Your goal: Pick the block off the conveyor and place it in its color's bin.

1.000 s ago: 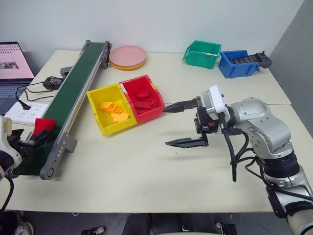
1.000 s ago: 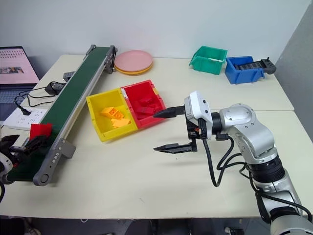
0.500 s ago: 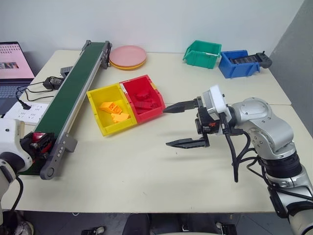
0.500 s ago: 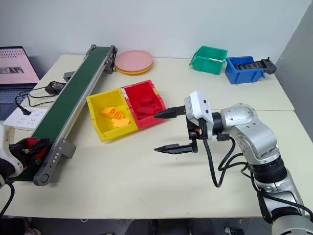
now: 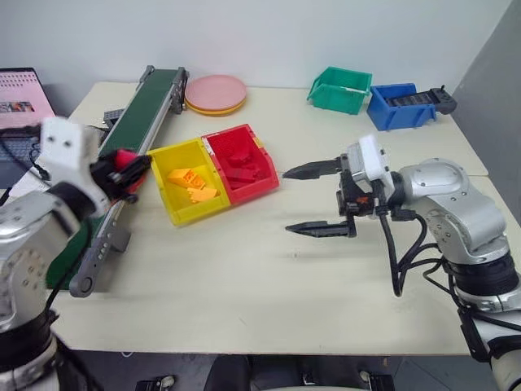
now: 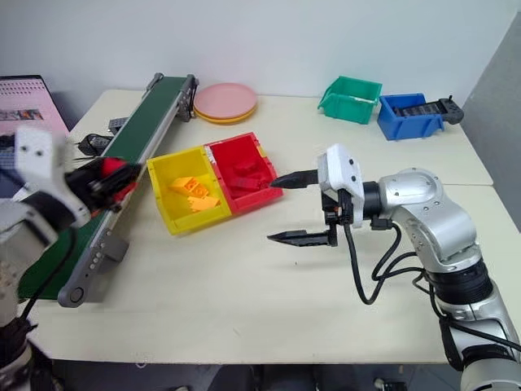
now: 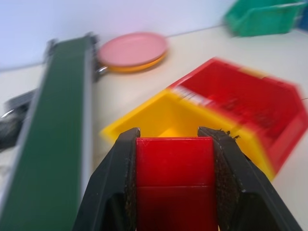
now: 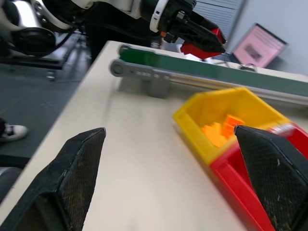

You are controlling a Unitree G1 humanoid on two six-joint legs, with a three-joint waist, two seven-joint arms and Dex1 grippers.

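No text, label, brand or number is showing legibly anywhere; the laptop screen is glowing pink, its contents too blurred to read; a white label on the red bin is smearing into illegibility.

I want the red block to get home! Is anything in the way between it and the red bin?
Yes, the yellow bin. The left gripper holds the block above the conveyor, and the yellow bin sits between it and the red bin. The block is up in the air, so it can probably pass over.
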